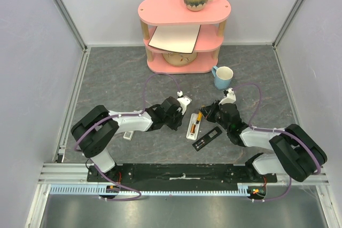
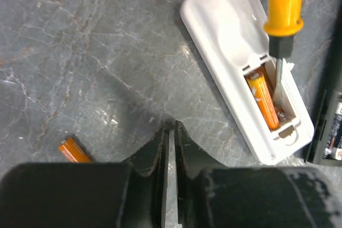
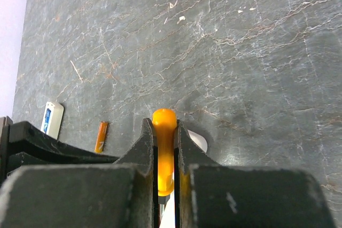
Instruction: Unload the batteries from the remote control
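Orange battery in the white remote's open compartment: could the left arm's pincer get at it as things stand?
Probably not yet. The screwdriver in the right pincer has its blade inside the white remote, right beside the battery, and the left pincer is shut.

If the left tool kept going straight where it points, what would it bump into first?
Probably the bare grey tabletop, just beside the white remote; depth is hard to judge.
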Robot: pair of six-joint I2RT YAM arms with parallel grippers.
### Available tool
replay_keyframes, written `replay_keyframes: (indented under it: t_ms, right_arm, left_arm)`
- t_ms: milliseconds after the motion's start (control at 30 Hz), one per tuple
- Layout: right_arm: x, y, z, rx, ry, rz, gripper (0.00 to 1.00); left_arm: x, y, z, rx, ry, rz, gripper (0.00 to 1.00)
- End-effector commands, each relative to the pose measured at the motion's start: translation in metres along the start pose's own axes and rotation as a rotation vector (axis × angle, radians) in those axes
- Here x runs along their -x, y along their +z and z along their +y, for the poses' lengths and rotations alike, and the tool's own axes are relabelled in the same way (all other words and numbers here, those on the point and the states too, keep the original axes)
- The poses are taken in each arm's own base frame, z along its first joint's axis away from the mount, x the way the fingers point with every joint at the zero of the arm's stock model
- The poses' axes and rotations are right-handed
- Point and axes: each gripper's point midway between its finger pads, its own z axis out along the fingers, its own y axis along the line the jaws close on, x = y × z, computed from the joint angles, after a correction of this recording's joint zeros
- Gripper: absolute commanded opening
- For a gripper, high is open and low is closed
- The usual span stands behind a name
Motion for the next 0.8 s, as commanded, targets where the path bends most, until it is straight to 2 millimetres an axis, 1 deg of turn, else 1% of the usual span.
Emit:
replay_keyframes:
  t_ms: [0,67,100,167,200,233,300,600,700,767]
  right_arm:
    - [0.017,0.002,-0.004,-0.037,-0.011,-0.076,0.0]
    - [0.018,0.002,-0.004,-0.039,-0.009,-0.082,0.0]
    - [0.019,0.003,-0.003,-0.04,-0.01,-0.085,0.0]
    - [0.019,0.004,0.0,-0.029,-0.005,-0.081,0.0]
    - [0.019,0.004,0.0,-0.027,-0.001,-0.079,0.0]
    - [0.019,0.005,0.005,-0.007,0.011,-0.075,0.0]
    - [0.016,0.006,0.006,0.001,0.022,-0.065,0.0]
    - [0.011,0.008,0.032,0.125,0.124,-0.026,0.0]
    - [0.007,0.01,0.034,0.135,0.135,-0.009,0.0]
    - [0.007,0.011,0.034,0.14,0.145,-0.015,0.0]
  left_arm:
    - [-0.016,-0.008,-0.019,-0.103,-0.023,0.039,0.12]
    - [-0.015,-0.01,-0.024,-0.134,-0.021,0.033,0.11]
    - [-0.015,-0.009,-0.032,-0.176,-0.02,0.033,0.11]
    - [-0.014,-0.008,-0.039,-0.216,-0.019,0.041,0.1]
    - [-0.019,-0.005,-0.043,-0.239,-0.021,0.062,0.09]
    - [-0.018,-0.003,-0.046,-0.251,-0.021,0.067,0.08]
    - [-0.02,-0.001,-0.05,-0.275,-0.024,0.083,0.05]
    - [-0.024,0.002,-0.052,-0.285,-0.023,0.104,0.03]
    - [-0.025,0.003,-0.052,-0.287,-0.025,0.114,0.02]
    - [-0.025,0.004,-0.052,-0.287,-0.026,0.117,0.02]
